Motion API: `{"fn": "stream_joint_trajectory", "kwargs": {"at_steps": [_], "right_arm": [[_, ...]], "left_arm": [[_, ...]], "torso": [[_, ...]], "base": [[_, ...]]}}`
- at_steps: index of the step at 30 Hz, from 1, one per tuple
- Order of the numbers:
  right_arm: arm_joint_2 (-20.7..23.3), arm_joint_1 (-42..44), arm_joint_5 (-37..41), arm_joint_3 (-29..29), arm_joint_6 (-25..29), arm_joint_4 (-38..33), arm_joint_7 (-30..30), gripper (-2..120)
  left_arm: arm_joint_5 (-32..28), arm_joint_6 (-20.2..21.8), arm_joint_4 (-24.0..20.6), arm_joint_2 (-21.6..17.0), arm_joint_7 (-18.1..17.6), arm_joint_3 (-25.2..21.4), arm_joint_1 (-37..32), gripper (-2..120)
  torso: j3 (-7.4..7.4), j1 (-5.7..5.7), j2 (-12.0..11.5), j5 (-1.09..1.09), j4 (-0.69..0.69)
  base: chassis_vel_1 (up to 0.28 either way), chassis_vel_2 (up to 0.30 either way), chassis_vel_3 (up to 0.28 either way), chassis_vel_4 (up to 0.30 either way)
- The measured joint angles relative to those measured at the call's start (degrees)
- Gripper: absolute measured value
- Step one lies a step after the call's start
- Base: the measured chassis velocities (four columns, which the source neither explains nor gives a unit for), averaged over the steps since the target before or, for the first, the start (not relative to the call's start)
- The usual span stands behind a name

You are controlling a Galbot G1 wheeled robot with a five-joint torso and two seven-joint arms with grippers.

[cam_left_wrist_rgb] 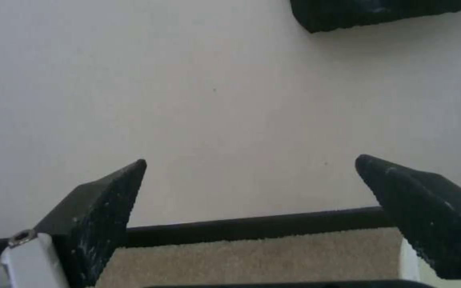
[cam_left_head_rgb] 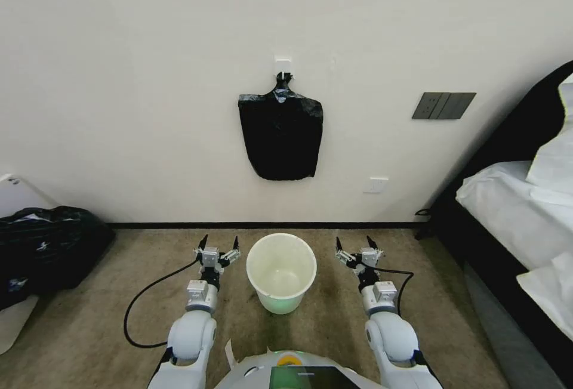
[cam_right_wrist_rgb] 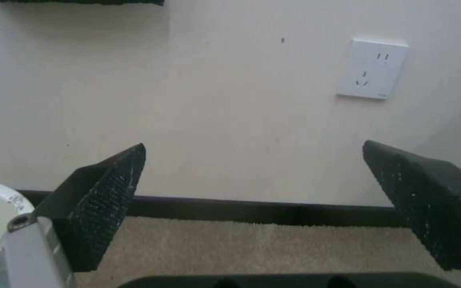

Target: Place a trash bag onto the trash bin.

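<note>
Nothing of the job looks done yet: the trash bag (cam_left_head_rgb: 280, 135) hangs flat against the wall from a small white hook (cam_left_head_rgb: 283, 65), well above the floor, and the trash bin (cam_left_head_rgb: 281, 271) stands bare on the carpet (cam_left_head_rgb: 101, 311) directly beneath it, close to the dark skirting board (cam_left_wrist_rgb: 252, 228). The bin is a small round cream bucket, narrowing toward its base with a greenish tinge low down, its inside smooth and unlined. The bag is thin glossy black plastic, creased and crinkly, gathered into a knot at the top where it catches the hook, its lower edge slightly ragged and curling. The left gripper (cam_left_head_rgb: 218, 244) sits low just to the left of the bin's rim, its two dark fingers spread wide and pointing toward the wall; the right gripper (cam_left_head_rgb: 356, 245) mirrors it just to the right of the bin, likewise spread wide with nothing between its fingers. Neither touches the bin or the bag. As I judge it, everything remains: reaching up to the bag, taking it off the hook, opening it, and fitting it over the bin. A much bulkier black bag (cam_left_head_rgb: 48, 252) slumps off to the left, apart from all this.
</note>
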State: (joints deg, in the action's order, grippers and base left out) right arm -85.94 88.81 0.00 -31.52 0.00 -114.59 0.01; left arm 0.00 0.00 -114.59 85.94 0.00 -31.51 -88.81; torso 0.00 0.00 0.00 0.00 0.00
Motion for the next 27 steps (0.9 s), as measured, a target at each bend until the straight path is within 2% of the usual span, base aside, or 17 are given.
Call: {"fn": "stream_joint_trajectory", "kwargs": {"at_steps": [24,27], "right_arm": [[0.0,0.4,-0.1,0.2,0.4,-0.1,0.0,100],[-1.2,5.8,-2.8,3.0,5.5,-2.6,0.9,100]], "left_arm": [[0.1,-0.4,-0.1,0.0,-0.1,0.0,-0.6,100],[1.5,-5.8,-2.8,0.0,-2.1,1.0,-6.1,100]], "torso": [[0.0,0.0,0.0,0.0,0.0],[0.0,0.0,0.0,0.01,0.0]], "base": [[0.0,0.0,0.0,0.0],[0.0,0.0,0.0,0.0]]}}
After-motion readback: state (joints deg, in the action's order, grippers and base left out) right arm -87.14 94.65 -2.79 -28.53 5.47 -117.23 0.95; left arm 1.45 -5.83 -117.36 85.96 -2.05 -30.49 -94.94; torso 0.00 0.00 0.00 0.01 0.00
